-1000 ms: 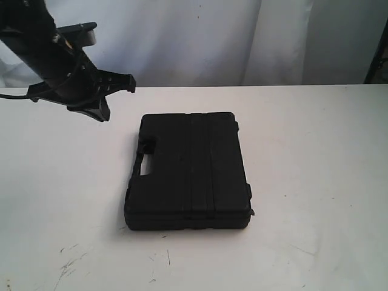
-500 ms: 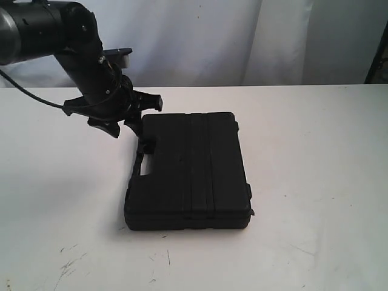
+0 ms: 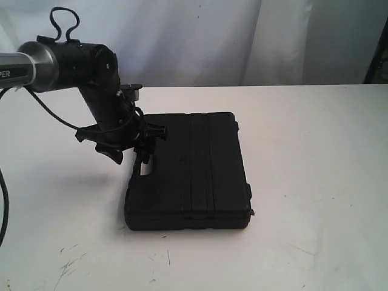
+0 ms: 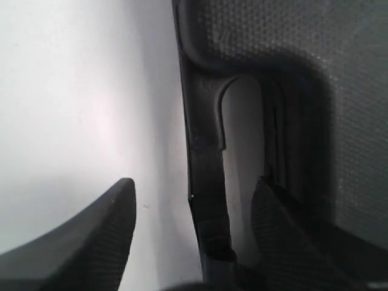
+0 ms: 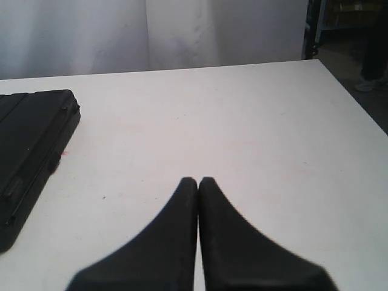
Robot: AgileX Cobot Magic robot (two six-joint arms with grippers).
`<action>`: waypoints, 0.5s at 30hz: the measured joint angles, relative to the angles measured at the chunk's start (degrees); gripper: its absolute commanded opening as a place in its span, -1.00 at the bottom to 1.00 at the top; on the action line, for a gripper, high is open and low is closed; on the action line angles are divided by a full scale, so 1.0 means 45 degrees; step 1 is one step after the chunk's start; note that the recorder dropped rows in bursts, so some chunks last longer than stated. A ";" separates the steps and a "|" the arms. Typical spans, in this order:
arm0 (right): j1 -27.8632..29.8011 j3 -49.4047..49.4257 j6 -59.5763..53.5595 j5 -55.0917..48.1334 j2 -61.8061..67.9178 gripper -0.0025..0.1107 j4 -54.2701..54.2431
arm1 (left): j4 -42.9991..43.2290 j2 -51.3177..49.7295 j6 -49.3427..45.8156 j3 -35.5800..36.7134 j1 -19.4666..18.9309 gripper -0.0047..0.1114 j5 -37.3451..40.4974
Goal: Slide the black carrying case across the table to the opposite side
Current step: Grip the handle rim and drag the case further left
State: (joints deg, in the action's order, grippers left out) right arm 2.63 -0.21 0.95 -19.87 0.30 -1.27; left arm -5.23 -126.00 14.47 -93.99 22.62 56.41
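Observation:
The flat black case (image 3: 197, 173) lies on the white table (image 3: 315, 145), its handle slot (image 3: 145, 168) on the left edge. My left gripper (image 3: 132, 151) is open and low at that edge. In the left wrist view the left gripper (image 4: 193, 195) straddles the handle bar (image 4: 206, 176): one finger (image 4: 103, 233) is over bare table outside the case, the other finger (image 4: 285, 233) is over the slot side. Contact with the bar cannot be told. My right gripper (image 5: 198, 182) is shut and empty over bare table, with the case (image 5: 30, 136) off to its side. It does not show in the exterior view.
A white curtain (image 3: 200, 36) hangs behind the table's far edge. Dark scuffs (image 3: 70, 264) mark the tabletop near the front left. The right wrist view shows the table's edge (image 5: 348, 97) with dark floor beyond it.
The left arm has swung down and rightward from above the table's back left to the case's handle edge, its open fingers now around the handle bar. The case has not moved.

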 measured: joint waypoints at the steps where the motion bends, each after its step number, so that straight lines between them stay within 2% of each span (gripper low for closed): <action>1: 0.0000 0.0000 0.0000 0.0000 0.0000 -0.96 0.0000 | 0.0000 -0.0096 0.0000 0.0000 0.0000 -0.01 -0.0032; 7: 0.0000 0.0000 0.0000 0.0000 0.0000 -0.96 0.0000 | 0.0000 -0.0417 0.0000 0.0000 0.0000 -0.19 -0.0180; 11: 0.0000 0.0000 0.0000 0.0000 0.0000 -0.96 0.0000 | -0.0029 -0.0518 0.0000 0.0000 0.0000 -0.61 -0.0306; 13: 0.0000 0.0000 0.0000 0.0000 0.0000 -0.96 0.0000 | -0.0143 -0.0518 0.0000 0.0000 0.0031 -0.88 -0.0388; 15: 0.0000 0.0000 0.0000 0.0000 0.0000 -0.96 0.0000 | -0.0106 -0.0518 0.0113 0.0000 0.0080 -0.92 -0.0445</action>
State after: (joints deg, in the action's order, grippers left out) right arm 2.63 -0.21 0.95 -19.87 0.30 -1.27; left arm -5.70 -128.33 14.98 -93.99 22.97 54.41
